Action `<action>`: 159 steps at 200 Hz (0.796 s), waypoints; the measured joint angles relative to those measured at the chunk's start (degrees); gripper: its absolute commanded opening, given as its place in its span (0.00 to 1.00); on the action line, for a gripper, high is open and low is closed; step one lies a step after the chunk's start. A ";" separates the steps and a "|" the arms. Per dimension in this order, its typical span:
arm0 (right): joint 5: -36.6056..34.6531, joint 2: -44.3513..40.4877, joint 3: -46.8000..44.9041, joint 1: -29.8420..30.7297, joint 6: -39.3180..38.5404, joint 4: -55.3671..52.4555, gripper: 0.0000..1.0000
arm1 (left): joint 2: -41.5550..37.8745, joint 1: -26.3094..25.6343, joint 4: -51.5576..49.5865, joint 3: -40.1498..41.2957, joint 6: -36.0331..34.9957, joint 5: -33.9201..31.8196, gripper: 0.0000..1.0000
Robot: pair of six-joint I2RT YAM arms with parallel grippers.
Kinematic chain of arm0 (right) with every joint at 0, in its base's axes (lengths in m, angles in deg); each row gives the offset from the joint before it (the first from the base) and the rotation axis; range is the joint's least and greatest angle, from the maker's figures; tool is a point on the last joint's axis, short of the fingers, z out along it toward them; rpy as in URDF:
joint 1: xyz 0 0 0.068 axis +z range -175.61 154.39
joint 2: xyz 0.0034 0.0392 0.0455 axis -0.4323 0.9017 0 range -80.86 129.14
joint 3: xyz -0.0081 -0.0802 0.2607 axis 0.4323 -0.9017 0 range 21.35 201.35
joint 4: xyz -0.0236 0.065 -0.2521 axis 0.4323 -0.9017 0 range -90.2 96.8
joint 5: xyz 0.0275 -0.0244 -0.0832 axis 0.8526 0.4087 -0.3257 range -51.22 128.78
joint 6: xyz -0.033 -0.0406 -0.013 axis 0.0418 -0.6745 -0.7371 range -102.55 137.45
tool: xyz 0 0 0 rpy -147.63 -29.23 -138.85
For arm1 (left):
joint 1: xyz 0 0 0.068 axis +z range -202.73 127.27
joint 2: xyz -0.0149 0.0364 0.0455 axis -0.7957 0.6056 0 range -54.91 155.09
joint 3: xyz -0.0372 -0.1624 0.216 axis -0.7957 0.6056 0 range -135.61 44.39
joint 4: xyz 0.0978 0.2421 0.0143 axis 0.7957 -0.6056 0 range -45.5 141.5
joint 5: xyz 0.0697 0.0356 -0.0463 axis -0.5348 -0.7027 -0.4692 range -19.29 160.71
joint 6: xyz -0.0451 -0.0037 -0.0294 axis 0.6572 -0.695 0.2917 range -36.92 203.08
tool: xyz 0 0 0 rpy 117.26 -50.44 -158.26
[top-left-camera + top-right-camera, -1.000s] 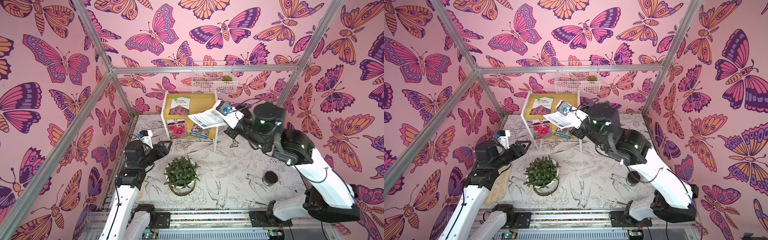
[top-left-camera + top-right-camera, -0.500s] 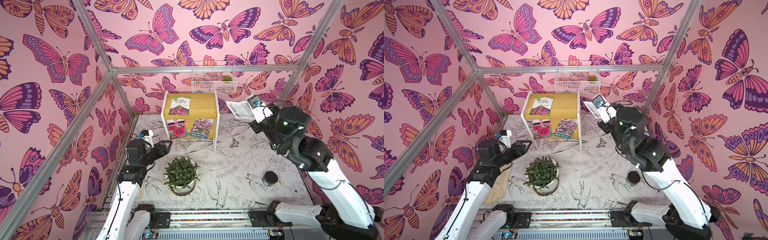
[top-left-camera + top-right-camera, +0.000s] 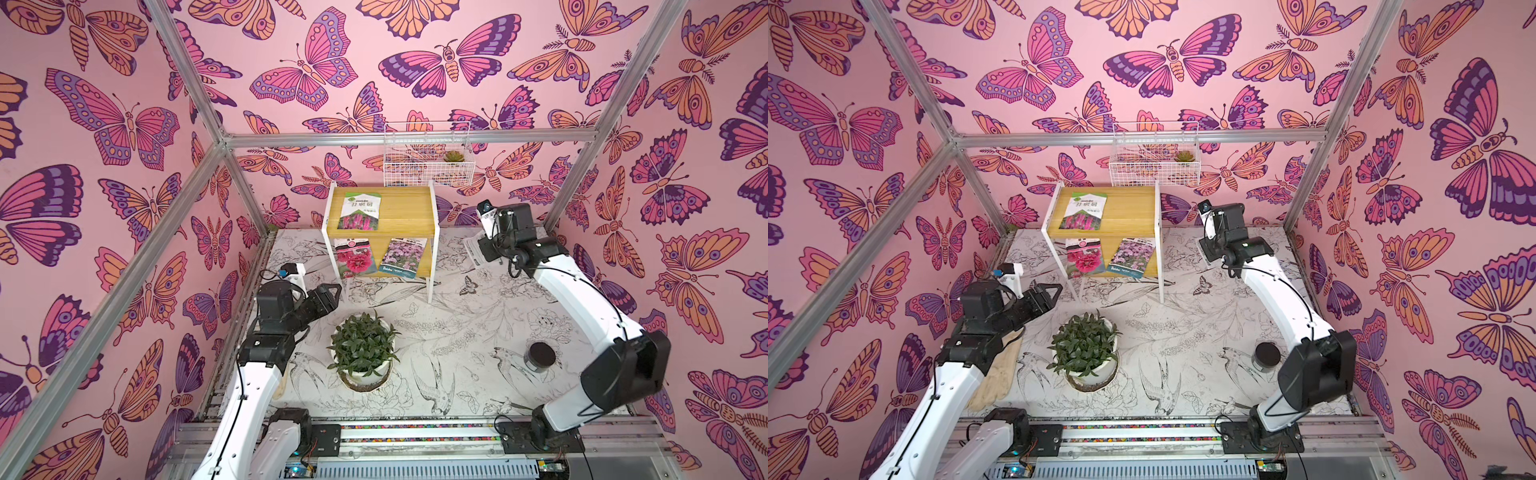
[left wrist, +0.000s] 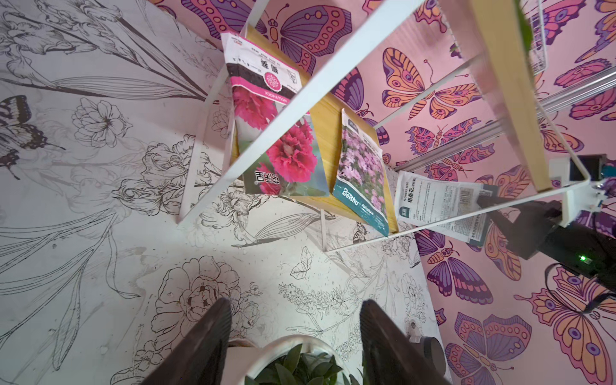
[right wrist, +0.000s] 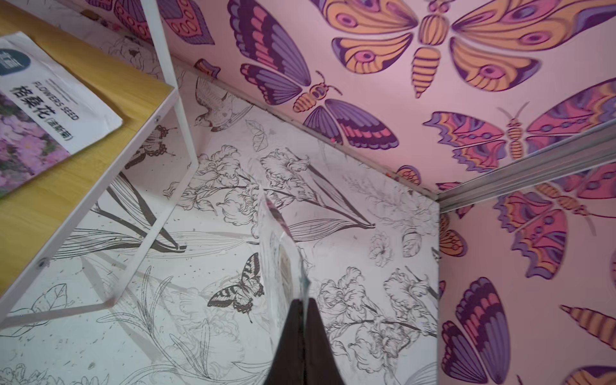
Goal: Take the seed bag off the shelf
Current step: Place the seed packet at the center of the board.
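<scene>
**Fig. — We are looking down into a butterfly-papered enclosure.**
We are seeing pink walls (image 3: 124,124) printed with purple, magenta and orange butterflies, joined by an aluminium frame (image 3: 311,140). The floor (image 3: 478,324) is showing black line drawings of flowers, birds and leaves on white. A white wire basket (image 3: 426,174) is hanging at the back rail, and soft, even light is falling throughout.

A leafy green plant in a white pot (image 3: 362,349) stands on a tabletop printed with black ink flowers (image 3: 457,328), a small round black jar (image 3: 540,354) well apart. A white wire basket (image 3: 419,178) on the butterfly wall (image 3: 374,104) holds a tiny succulent (image 3: 450,156).
</scene>
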 measured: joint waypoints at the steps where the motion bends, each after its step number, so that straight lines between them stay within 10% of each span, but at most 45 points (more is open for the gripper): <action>1: 0.07 0.15 0.02 -0.02 0.00 0.09 0.00 | 0.09 0.00 -0.02 0.00 -0.02 -0.02 0.64; 159: -1.60 22.58 8.66 -3.34 -10.95 20.22 0.00 | 3.72 0.00 0.17 0.83 -1.66 -1.05 0.64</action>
